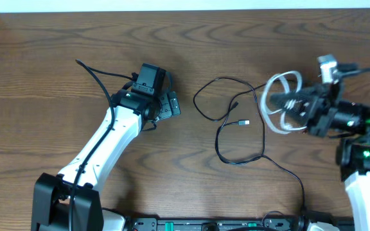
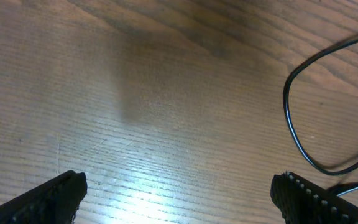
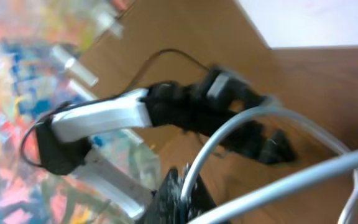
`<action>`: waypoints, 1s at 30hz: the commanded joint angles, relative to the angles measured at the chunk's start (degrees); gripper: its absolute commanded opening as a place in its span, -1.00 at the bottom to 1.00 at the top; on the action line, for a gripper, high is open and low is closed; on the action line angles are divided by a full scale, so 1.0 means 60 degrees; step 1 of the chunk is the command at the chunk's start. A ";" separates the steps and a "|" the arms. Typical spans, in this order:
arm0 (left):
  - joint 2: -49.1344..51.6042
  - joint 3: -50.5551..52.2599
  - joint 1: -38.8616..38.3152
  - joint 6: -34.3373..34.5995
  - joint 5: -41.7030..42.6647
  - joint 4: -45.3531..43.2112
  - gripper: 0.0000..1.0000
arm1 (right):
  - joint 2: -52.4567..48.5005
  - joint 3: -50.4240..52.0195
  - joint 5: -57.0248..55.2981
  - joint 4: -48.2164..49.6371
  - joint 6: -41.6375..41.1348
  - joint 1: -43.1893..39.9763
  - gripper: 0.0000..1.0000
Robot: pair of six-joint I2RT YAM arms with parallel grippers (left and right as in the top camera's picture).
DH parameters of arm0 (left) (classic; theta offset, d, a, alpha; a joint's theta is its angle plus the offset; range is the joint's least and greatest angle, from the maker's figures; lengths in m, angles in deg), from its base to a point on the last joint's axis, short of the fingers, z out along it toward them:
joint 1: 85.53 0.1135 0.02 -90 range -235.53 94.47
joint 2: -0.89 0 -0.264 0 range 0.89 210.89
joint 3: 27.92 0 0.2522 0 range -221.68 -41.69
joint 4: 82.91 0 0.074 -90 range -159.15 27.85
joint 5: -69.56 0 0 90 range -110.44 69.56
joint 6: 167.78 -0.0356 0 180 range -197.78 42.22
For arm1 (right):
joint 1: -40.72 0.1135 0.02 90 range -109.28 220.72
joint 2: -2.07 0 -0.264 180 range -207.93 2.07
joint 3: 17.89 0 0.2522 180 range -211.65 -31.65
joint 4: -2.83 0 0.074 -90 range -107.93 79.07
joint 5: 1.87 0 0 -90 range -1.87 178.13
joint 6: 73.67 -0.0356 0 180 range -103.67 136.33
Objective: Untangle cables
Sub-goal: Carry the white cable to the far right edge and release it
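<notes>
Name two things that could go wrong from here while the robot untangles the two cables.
1. The right tool is shut on the coiled white cable, whose loops are held in the air, well above the thin black cable; pulling away could drag the black one along.
2. The open left tool holds nothing down, so the loose black cable may slide or knot tighter.

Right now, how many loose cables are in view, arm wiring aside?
2. The black cable lies loose in the middle of the table. The white cable is coiled at the right, pinched in the right gripper. Part of it may be hidden.
</notes>
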 commanded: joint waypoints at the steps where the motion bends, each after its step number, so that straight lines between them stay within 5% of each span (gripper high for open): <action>1: -0.0018 -0.0026 0.0022 -0.0058 -0.0197 -0.0004 0.99 | -0.0765 -0.0044 0.0255 0.0018 -0.0470 -0.1249 -0.98; 12: -0.0018 -0.0026 0.0022 -0.0062 -0.0233 -0.0004 0.99 | -0.3366 -0.0044 0.0011 0.0018 -0.1224 -0.4783 -0.98; 20: -0.0018 -0.0026 0.0022 -0.0062 -0.0233 -0.0004 0.99 | -0.4142 -0.0044 -0.1406 0.0015 -0.1158 -0.6142 -0.97; 23: -0.0018 -0.0026 0.0022 -0.0062 -0.0233 -0.0007 0.99 | -0.4149 -0.0044 -0.1974 -0.0350 -0.0586 -0.6331 -0.97; 30: -0.0018 -0.0026 0.0022 -0.0062 -0.0233 -0.0004 0.99 | -0.4149 -0.0044 -0.5104 -0.4925 0.3526 -0.6328 -0.97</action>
